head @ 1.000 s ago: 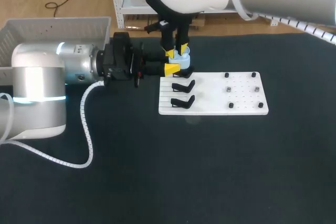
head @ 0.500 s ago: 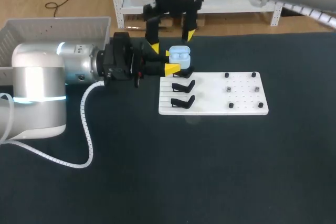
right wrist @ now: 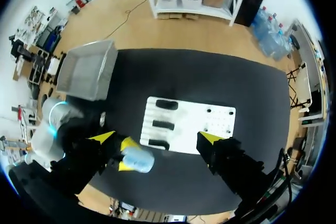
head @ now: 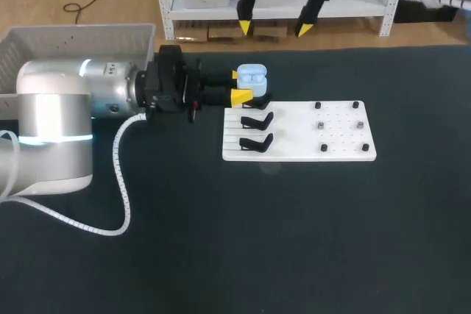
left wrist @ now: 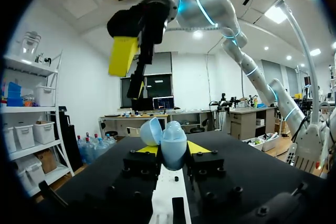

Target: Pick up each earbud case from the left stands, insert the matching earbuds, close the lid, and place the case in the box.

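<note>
Three black stands (head: 256,119) sit at the left end of the white board (head: 294,148). At the board's far left corner the left gripper (head: 238,86) is clamped on the blue earbud case (head: 252,79), lid up, what look like two earbuds (head: 252,73) inside. Past the board's far edge the right gripper (head: 272,29) hangs high, jaws spread wide, holding nothing. The box (head: 73,29) stands well left of the board

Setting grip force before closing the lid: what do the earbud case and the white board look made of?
The earbud case: likely hard plastic, pale blue, smooth with a soft sheen on its rounded shell. The white board: probably rigid plastic or painted sheet, flat and matte; cannot tell which.
</note>
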Controlling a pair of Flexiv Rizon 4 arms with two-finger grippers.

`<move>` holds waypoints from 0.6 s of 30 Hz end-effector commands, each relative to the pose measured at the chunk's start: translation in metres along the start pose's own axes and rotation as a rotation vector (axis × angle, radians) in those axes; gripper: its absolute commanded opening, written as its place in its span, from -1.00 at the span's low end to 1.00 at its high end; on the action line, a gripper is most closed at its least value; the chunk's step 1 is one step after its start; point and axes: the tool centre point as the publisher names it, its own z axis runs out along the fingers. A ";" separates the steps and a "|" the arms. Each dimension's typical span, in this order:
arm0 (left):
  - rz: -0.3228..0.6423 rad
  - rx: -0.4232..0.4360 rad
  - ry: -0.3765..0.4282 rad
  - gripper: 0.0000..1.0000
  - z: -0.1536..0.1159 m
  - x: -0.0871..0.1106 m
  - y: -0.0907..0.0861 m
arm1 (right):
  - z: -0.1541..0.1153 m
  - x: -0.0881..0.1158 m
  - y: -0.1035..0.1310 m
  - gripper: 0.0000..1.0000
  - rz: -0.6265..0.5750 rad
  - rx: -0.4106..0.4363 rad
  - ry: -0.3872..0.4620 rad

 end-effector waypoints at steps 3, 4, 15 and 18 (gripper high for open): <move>0.000 0.001 0.000 -1.00 0.000 0.000 0.001 | 0.021 -0.013 -0.011 1.00 0.020 -0.005 0.000; 0.000 0.001 0.000 -1.00 0.000 0.000 0.001 | 0.024 -0.014 -0.012 1.00 0.025 -0.004 0.009; 0.000 0.001 0.000 -1.00 0.000 0.000 0.001 | 0.048 -0.001 -0.021 1.00 0.034 0.020 0.108; 0.000 0.001 0.000 -1.00 0.000 0.000 0.001 | 0.049 0.007 -0.024 1.00 0.033 -0.013 0.143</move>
